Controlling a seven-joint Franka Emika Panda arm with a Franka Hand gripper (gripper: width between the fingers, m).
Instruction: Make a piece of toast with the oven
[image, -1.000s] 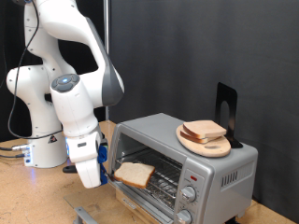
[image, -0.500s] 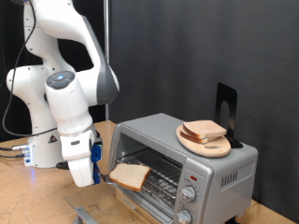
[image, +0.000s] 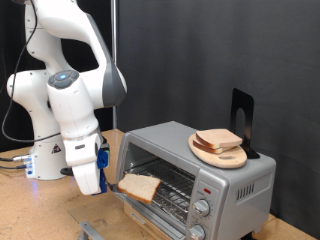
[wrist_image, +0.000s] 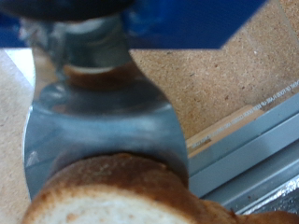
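One slice held at the oven mouth.
I see my gripper (image: 103, 186) clamped on a spatula with the piece of toast (image: 139, 186) on it, holding it just in front of the open oven (image: 215, 170); other slices (image: 218, 140) sit on a round board (image: 218, 153) on top.

Toast (image: 141, 186) before oven (image: 200, 180) mouth — board (image: 220, 150) on top.

Round wooden board (image: 219, 152) with bread slices (image: 217, 140); black stand (image: 241, 115) behind.
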